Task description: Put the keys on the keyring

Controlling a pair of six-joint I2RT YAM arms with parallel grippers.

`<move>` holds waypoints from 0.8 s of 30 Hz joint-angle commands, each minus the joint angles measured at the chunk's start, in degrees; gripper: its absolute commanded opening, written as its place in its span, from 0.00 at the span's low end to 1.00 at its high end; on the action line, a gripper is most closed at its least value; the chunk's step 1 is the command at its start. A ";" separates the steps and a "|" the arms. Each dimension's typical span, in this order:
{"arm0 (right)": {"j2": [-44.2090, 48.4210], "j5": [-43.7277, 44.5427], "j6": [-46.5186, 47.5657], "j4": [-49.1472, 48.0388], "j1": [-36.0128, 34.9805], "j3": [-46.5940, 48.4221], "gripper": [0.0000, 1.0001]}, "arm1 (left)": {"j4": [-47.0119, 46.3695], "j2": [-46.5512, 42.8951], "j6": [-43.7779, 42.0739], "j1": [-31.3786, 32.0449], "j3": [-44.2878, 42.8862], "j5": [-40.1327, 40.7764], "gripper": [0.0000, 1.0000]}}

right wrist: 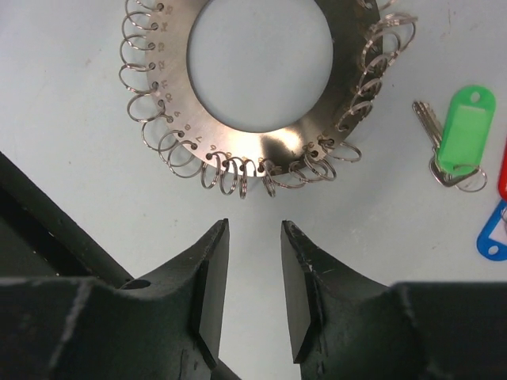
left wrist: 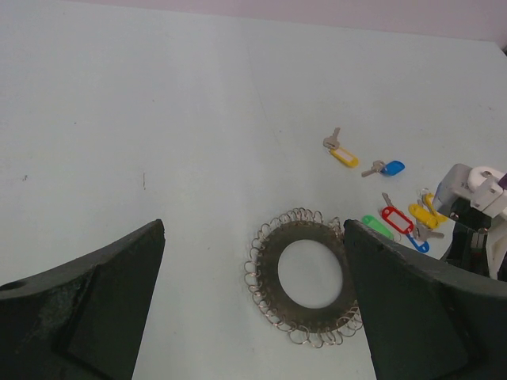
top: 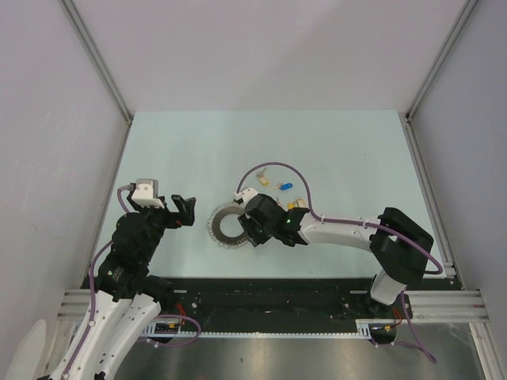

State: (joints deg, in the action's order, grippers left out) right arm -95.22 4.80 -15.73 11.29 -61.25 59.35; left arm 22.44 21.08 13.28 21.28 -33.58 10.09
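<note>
Right gripper (right wrist: 253, 237) hangs part-open and empty, just short of the keyring (right wrist: 261, 146); keys (right wrist: 463, 131) lie loose beside it. None looks threaded; next likely calls for a fine pinch on one key.

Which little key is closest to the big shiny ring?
The key with the green tag, lying right beside the keyring. The other keys lie farther away.
</note>
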 commanded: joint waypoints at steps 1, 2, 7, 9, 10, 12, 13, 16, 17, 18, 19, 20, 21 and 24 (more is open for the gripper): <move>0.56 0.83 -5.62 0.75 0.70 0.85 0.35 | -0.64 0.28 -1.24 -0.53 -2.19 -1.12 1.00; 0.21 0.74 -6.24 0.84 0.70 0.94 0.34 | -0.73 0.28 -1.24 -0.45 -2.19 -1.21 1.00; -1.63 -1.28 -10.19 -0.56 0.79 0.85 0.29 | -0.81 0.19 -1.24 -0.53 -2.10 -1.56 1.00; -2.77 -2.15 -11.08 -1.53 0.96 0.94 0.28 | -0.82 0.28 -1.15 -0.54 -2.10 -1.74 1.00; -3.04 -2.42 -11.52 -1.88 1.14 0.94 0.28 | -0.82 0.36 -1.24 -0.54 -2.10 -1.82 1.00; -3.74 -3.21 -12.48 -2.58 1.40 0.85 0.27 | -0.90 0.37 -1.24 -0.54 -2.19 -2.00 1.00; -4.27 -3.39 -12.75 -2.76 1.66 0.94 0.27 | -0.90 0.36 -1.15 -0.54 -2.19 -2.00 1.00; -5.06 -3.39 -13.10 -3.29 1.93 0.94 0.25 | -0.90 0.28 -1.24 -0.54 -2.10 -2.00 1.00; -5.24 -3.48 -13.36 -3.47 2.10 0.94 0.25 | -0.90 0.28 -1.24 -0.62 -2.10 -2.18 1.00; -5.33 -3.57 -13.45 -3.81 2.19 0.94 0.25 | -0.99 0.28 -1.24 -0.54 -2.10 -2.18 1.00; -5.68 -3.57 -13.54 -3.99 2.28 0.94 0.24 | -0.99 0.28 -1.24 -0.62 -2.01 -2.35 1.00; -5.85 -3.65 -13.63 -4.17 2.37 0.94 0.24 | -0.99 0.19 -1.32 -0.54 -2.10 -2.44 1.00; -6.12 -3.66 -13.80 -4.26 2.45 0.94 0.24 | -1.08 0.28 -1.32 -0.54 -2.01 -2.53 1.00; -6.64 -3.92 -13.98 -4.70 2.63 0.94 0.23 | -1.08 0.28 -1.32 -0.54 -2.01 -2.53 1.00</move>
State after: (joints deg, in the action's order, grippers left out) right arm -100.92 1.23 -28.32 9.08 -58.98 59.35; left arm 22.41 21.08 13.28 21.17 -33.56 8.73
